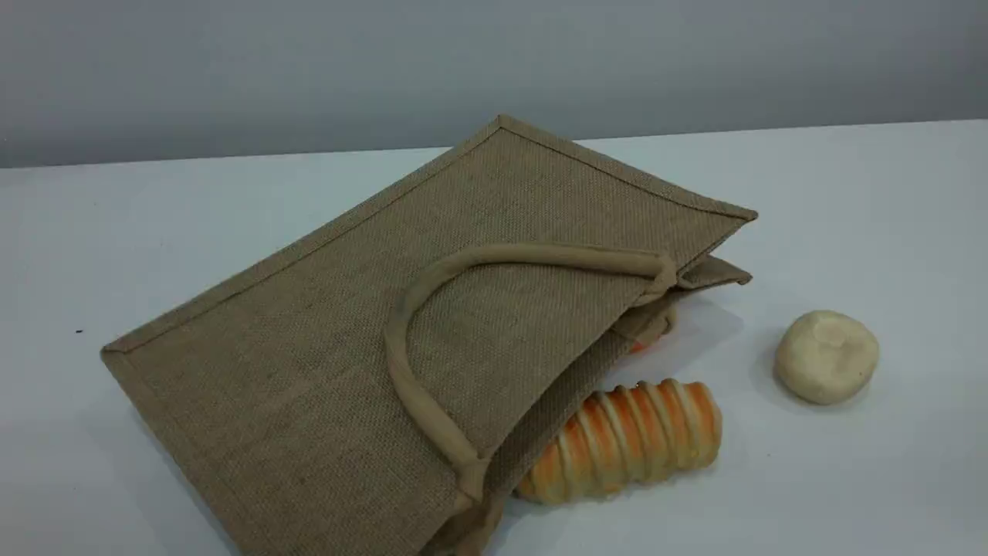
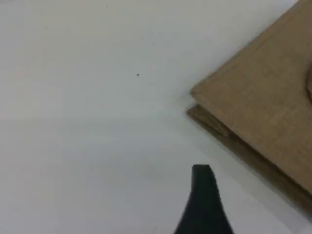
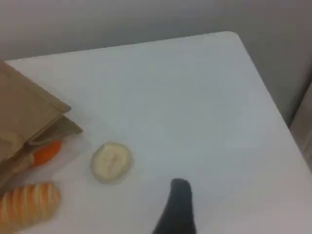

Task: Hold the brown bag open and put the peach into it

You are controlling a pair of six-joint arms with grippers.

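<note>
The brown bag (image 1: 309,363) lies flat on the white table, its mouth turned toward the right front, and one beige handle (image 1: 397,340) loops across its upper face. A corner of the bag (image 2: 263,97) shows at the right in the left wrist view, and its mouth edge (image 3: 24,112) at the left in the right wrist view. The peach is not in view. My left gripper (image 2: 202,175) hovers over bare table just off the bag's corner, holding nothing. My right gripper (image 3: 179,190) hangs above the table to the right of the foods, also with nothing in it. Neither arm shows in the scene view.
A striped orange bread roll (image 1: 625,440) lies against the bag's mouth. A cream-white lumpy ball (image 1: 826,357) sits to its right. An orange fruit (image 3: 46,152) peeks out from under the bag's mouth edge. The table's far right corner (image 3: 231,35) is near.
</note>
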